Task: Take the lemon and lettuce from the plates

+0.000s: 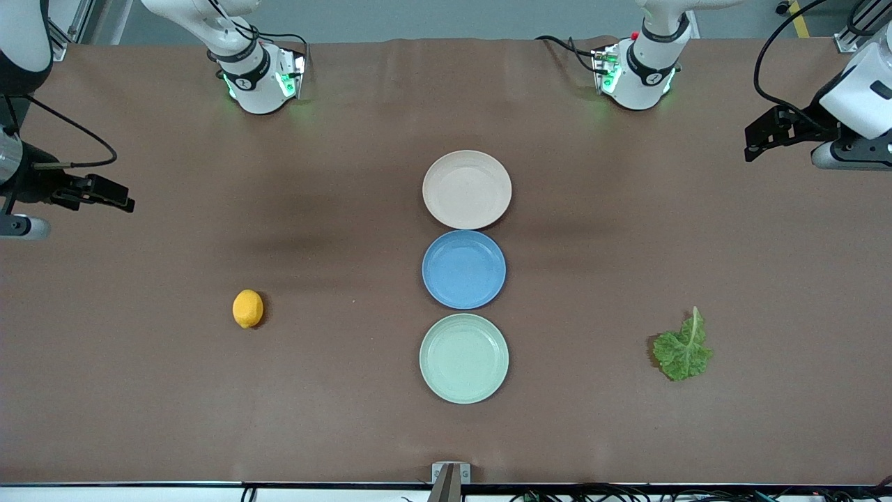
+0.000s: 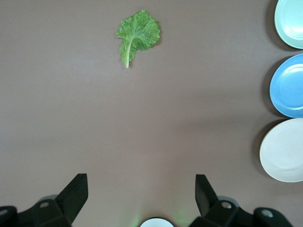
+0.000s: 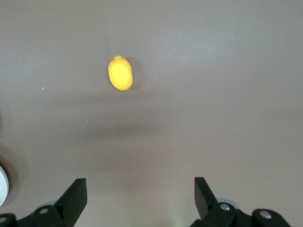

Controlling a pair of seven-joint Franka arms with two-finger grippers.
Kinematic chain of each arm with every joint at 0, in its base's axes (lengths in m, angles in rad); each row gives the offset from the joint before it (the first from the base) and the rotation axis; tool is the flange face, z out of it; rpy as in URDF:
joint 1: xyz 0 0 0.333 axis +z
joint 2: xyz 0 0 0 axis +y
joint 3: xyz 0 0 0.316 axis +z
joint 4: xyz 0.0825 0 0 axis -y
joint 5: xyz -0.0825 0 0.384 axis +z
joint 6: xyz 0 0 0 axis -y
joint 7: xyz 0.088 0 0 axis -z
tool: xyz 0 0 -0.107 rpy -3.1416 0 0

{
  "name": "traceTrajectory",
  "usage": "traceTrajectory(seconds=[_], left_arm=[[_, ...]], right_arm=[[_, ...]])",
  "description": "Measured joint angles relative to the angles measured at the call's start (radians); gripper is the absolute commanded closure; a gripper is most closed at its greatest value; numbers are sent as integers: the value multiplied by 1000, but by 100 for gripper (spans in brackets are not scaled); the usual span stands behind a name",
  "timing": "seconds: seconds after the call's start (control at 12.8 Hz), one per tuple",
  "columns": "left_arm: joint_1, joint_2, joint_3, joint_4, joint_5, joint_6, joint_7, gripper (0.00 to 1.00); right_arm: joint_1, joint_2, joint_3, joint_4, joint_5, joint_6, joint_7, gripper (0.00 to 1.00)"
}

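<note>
Both pincers hung wide open and empty over the bare desk, with the lemon and lettuce lying off the plates.

The left pincer was spread wide, gripping and touching nothing, up over the left arm's end of the desk; the right pincer was spread just as wide, also empty, over the right arm's end. The lettuce lay flat on the desk toward the left arm's end, well apart from the plates. The lemon sat on the desk toward the right arm's end, likewise well apart from them. Three plates ran in a line down the middle: the beige-pink plate farthest from the front camera, the blue plate between, and the pale green plate nearest.
</note>
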Motion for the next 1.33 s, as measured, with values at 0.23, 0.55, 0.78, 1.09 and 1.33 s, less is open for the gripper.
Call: traceTrajectory(seconds=[0.23, 0.55, 0.78, 1.09, 1.33], left_arm=[[0, 0, 0, -2, 0, 9, 1, 0], [0, 0, 0, -3, 0, 14, 1, 0], [0, 0, 0, -3, 0, 15, 1, 0], [2, 0, 0, -3, 0, 16, 1, 0], [3, 0, 0, -3, 0, 22, 1, 0]], right_arm=[[0, -49, 1, -61, 0, 21, 0, 0], [-10, -90, 23, -93, 0, 33, 0, 0], [-22, -107, 31, -95, -1, 34, 0, 0], [-24, -138, 32, -100, -1, 31, 0, 0], [-24, -157, 36, -108, -1, 30, 0, 0]])
